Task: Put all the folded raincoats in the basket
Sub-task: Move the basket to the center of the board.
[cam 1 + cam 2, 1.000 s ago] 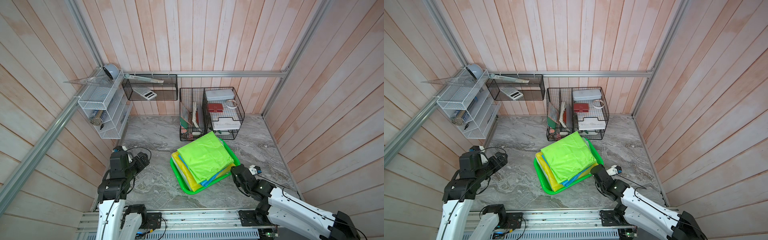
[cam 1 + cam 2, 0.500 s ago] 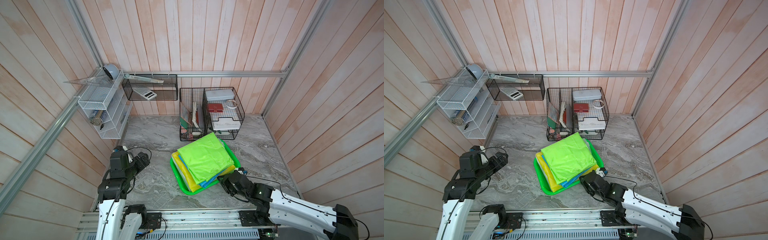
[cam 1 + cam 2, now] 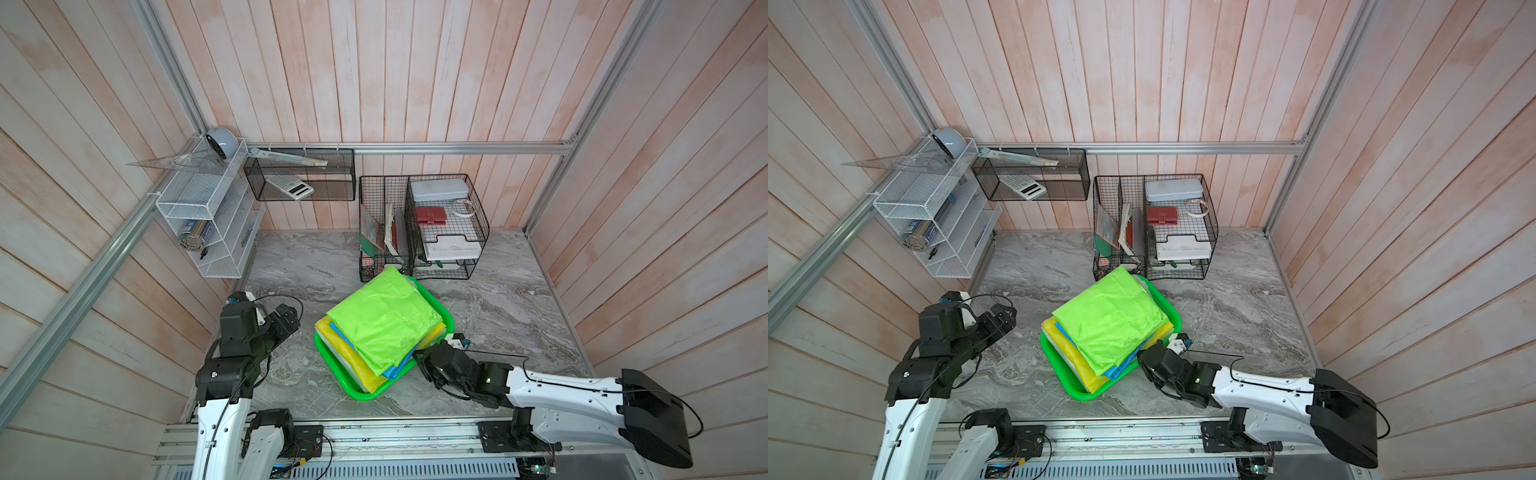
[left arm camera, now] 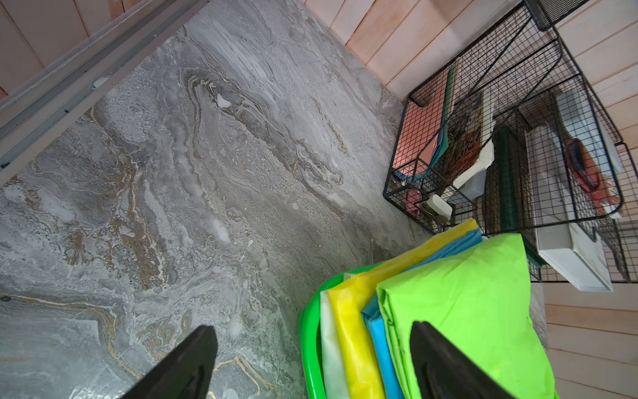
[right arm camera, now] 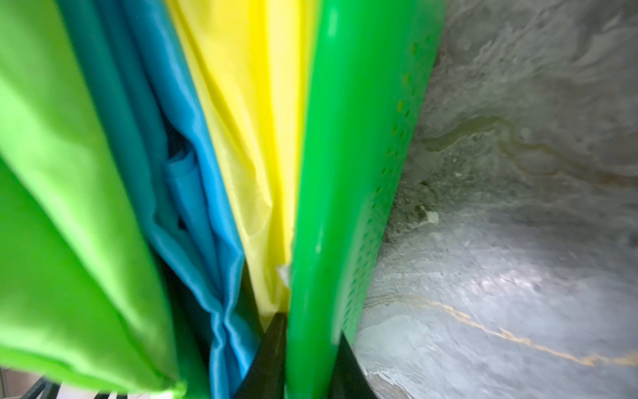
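Note:
The bright green basket [image 3: 360,395] [image 3: 1076,392] sits mid-table, its rim also showing in the left wrist view [image 4: 307,331]. A lime-green folded raincoat [image 3: 386,324] [image 3: 1111,318] [image 4: 476,304] lies on top of blue, yellow and white folded sheets inside it and overhangs the rim. My right gripper [image 3: 419,358] [image 3: 1142,357] is at the basket's near right side. In the right wrist view it [image 5: 310,326] is shut on the rim [image 5: 328,172], one finger inside, one outside. My left gripper [image 3: 291,318] [image 3: 1007,316] [image 4: 310,328] hangs open left of the basket, holding nothing.
Two black wire racks [image 3: 424,226] with books and trays stand just behind the basket. A white mesh shelf [image 3: 208,220] hangs on the left wall. A black mesh box [image 3: 299,180] with a calculator hangs on the back wall. Wooden walls close three sides.
My right gripper has moved left to the basket's near right side and its jaws have closed on the rim. The left arm has not moved.

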Controlling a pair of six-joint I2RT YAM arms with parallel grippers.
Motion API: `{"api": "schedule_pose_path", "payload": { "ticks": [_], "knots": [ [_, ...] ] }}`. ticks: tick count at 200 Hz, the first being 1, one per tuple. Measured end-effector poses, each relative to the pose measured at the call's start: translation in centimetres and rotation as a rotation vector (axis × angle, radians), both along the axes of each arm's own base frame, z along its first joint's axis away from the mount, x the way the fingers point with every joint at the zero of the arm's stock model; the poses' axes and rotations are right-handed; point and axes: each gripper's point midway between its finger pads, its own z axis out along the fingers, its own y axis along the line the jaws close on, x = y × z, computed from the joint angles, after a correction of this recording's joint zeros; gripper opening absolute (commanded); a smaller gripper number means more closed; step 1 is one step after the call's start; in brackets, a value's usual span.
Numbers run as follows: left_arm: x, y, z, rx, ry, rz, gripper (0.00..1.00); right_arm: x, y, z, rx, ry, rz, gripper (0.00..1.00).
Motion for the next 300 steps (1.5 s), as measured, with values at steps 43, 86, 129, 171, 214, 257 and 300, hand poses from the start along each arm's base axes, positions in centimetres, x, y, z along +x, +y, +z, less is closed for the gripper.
{"api": "schedule_pose_path", "payload": {
  "ticks": [43, 86, 129, 171, 214, 257, 300],
  "knots": [
    [0.0, 0.0, -0.1, -0.001, 0.003, 0.000, 0.93, 0.4, -0.3, 0.1, 0.015, -0.014, -0.070, 0.05],
    [0.0, 0.0, -0.1, -0.001, 0.004, 0.000, 0.93, 1.3, -4.9, 0.2, 0.003, -0.034, -0.269, 0.00],
    [0.0, 0.0, -0.1, -0.001, 0.004, -0.001, 0.93, 3.4, -9.9, 0.4, -0.003, -0.058, -0.479, 0.00],
    [0.0, 0.0, -0.1, -0.002, 0.004, -0.001, 0.93, 4.0, -10.7, 0.1, -0.010, -0.061, -0.532, 0.31],
    [0.0, -0.1, -0.1, -0.003, 0.003, -0.003, 0.93, 4.7, -8.1, 1.0, 0.063, -0.047, -0.485, 0.48],
    [0.0, -0.1, -0.1, -0.003, 0.003, -0.003, 0.93, 3.8, -4.8, 2.3, 0.123, 0.006, -0.346, 0.46],
    [0.1, -0.1, -0.1, -0.004, 0.004, -0.004, 0.93, 1.2, -2.6, 2.5, 0.108, 0.061, -0.183, 0.40]
  ]
}}
